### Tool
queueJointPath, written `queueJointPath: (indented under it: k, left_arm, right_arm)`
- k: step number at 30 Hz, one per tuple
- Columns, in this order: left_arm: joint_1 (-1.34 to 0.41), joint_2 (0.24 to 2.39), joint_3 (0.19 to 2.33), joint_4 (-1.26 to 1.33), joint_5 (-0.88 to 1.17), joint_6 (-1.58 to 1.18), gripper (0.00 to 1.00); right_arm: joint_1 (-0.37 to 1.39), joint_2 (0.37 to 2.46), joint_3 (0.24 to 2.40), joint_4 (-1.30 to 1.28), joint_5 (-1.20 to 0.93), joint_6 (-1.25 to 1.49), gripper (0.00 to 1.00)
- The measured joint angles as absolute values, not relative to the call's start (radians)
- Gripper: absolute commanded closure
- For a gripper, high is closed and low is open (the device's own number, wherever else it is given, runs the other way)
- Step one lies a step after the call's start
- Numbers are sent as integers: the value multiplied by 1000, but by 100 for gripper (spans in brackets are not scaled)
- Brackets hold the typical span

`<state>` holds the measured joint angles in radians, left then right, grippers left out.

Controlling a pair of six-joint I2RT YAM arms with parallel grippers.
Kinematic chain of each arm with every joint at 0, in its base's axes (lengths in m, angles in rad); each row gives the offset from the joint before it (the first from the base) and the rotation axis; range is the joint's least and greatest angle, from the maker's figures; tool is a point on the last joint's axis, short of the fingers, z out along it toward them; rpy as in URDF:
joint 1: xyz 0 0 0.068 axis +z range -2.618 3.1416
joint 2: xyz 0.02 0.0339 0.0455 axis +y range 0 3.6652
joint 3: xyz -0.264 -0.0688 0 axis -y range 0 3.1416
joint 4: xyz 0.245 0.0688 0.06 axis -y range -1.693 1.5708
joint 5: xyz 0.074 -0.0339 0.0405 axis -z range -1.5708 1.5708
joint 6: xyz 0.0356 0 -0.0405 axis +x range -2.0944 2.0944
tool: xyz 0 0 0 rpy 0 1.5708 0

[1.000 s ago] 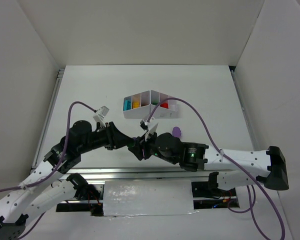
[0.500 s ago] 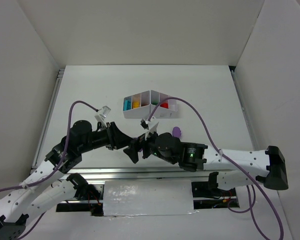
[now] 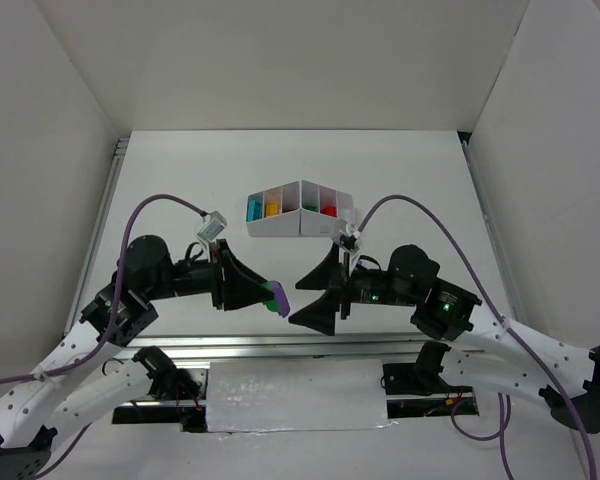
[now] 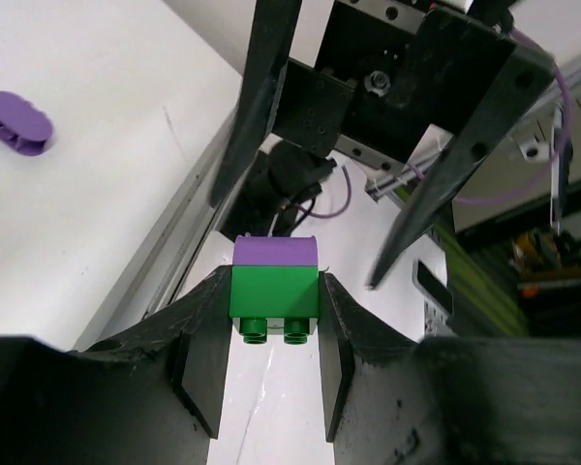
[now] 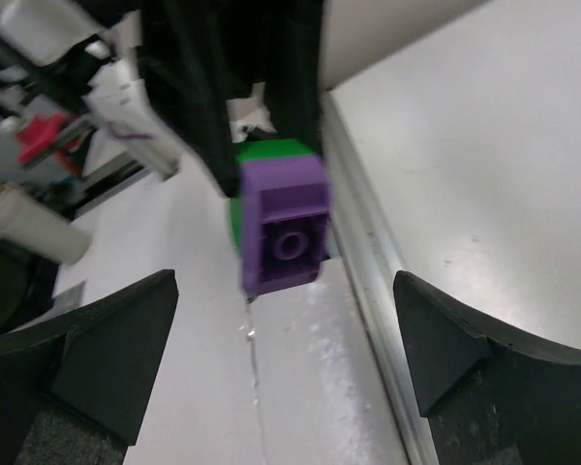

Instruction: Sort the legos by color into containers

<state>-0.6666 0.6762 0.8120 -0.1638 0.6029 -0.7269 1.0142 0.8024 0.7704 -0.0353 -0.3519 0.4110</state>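
White walls close in a white table (image 3: pixel 180 190). Pinched between the left claw's (image 3: pixel 268 296) fingers (image 4: pixel 205 358) is a green brick (image 4: pixel 274 295), with a purple brick (image 4: pixel 275 252) stuck on its far end, just past the fingertips. Both look light, hard and smooth, so they may slip. The purple one's flat sides seem the best place to take hold. Facing it, the right claw (image 3: pixel 300 300) stands spread wide and empty. The tray (image 3: pixel 280 228) sits well beyond both claws, and nothing stands between them and it. A purple oval piece (image 4: pixel 17 121) lies well apart.
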Motion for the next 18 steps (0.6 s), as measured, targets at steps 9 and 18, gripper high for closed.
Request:
queueJointPath:
  k: [9, 18]
  left_arm:
    - [-665, 684, 812, -142, 717, -676, 100]
    - [-659, 665, 798, -95, 754, -659, 100]
  right_arm:
    - [1012, 875, 803, 11, -614, 496, 17]
    - [1010, 891, 819, 13, -595, 544, 28]
